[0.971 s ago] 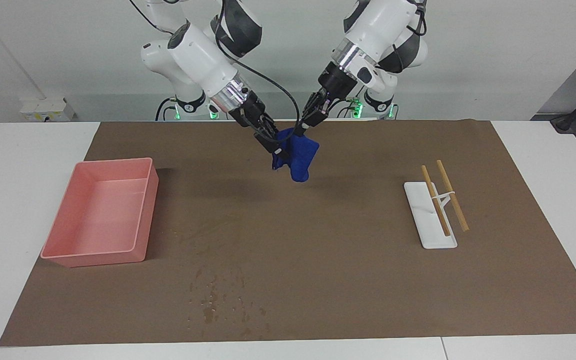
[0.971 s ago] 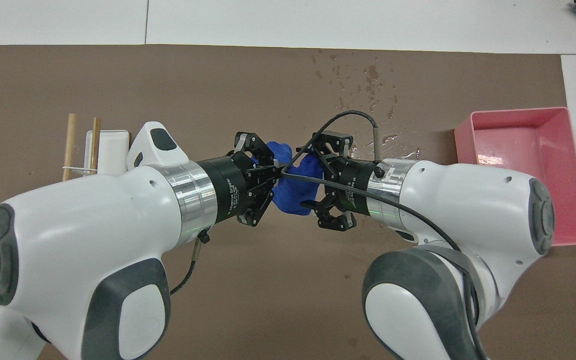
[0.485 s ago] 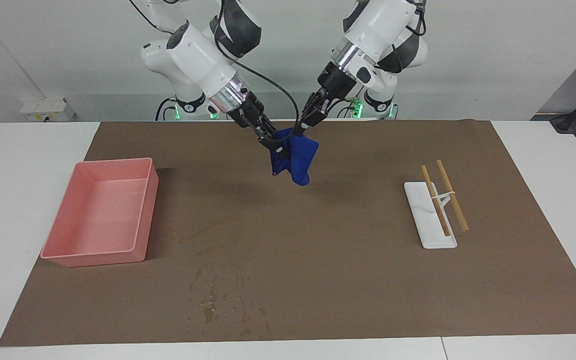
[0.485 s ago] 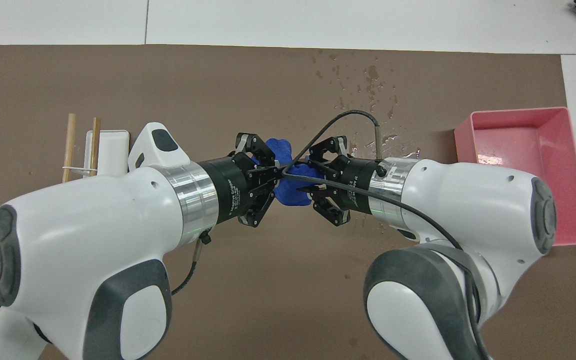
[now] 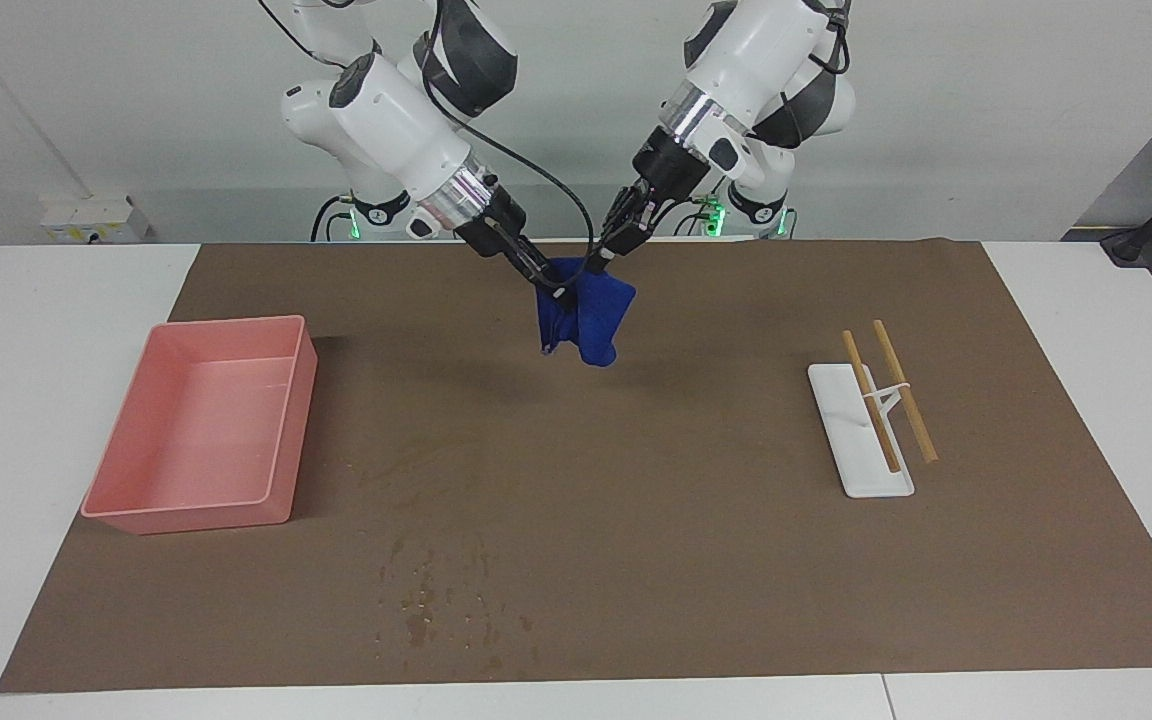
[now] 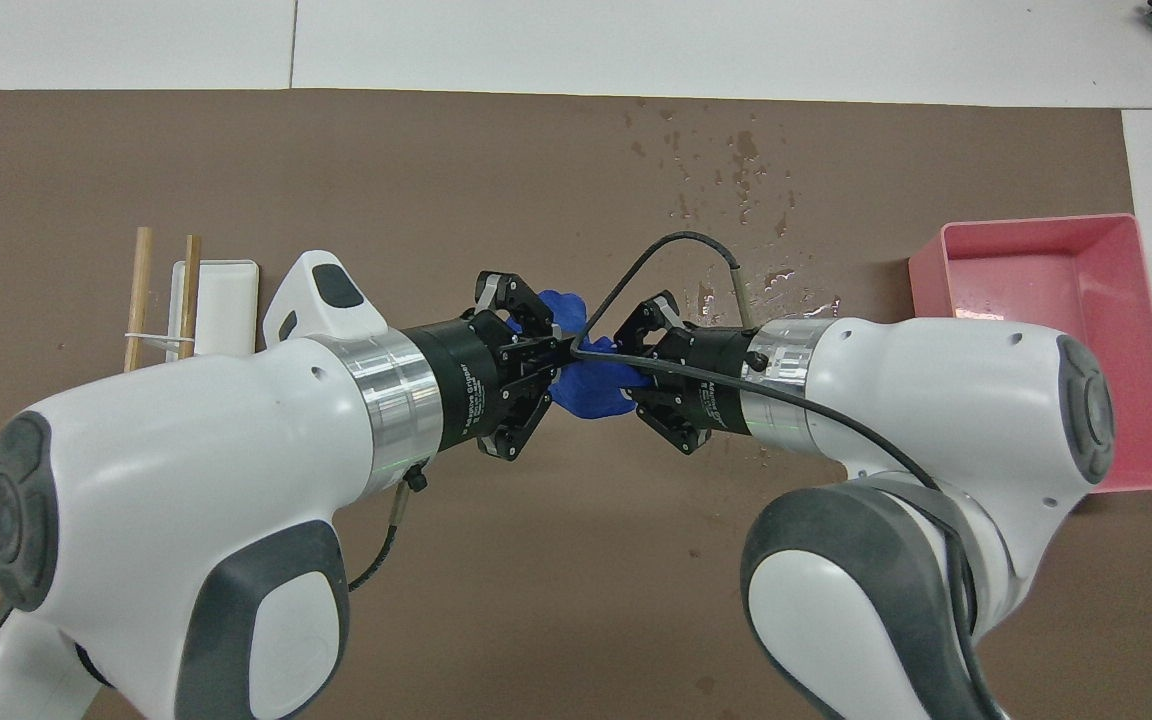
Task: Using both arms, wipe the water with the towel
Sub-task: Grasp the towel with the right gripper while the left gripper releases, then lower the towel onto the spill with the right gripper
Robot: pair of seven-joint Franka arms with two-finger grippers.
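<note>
The deep-blue towel (image 5: 591,318) hangs bunched between both grippers over the part of the brown mat (image 5: 696,520) nearest the robots. My left gripper (image 5: 600,263) is shut on its upper corner. My right gripper (image 5: 554,292) is shut on its edge toward the right arm's end. In the overhead view the towel (image 6: 588,392) shows between the left gripper (image 6: 554,352) and the right gripper (image 6: 628,366). The water (image 5: 436,598) lies as droplets and damp speckles on the mat far from the robots, and it also shows in the overhead view (image 6: 736,172).
A pink tray (image 5: 226,325) stands toward the right arm's end, seen also from overhead (image 6: 1036,222). A white rack (image 5: 861,440) with two wooden rods stands toward the left arm's end, seen also from overhead (image 6: 221,295).
My right gripper, open a second ago, has shut on the towel. Both grippers have stayed at about the same height and the towel hangs more gathered.
</note>
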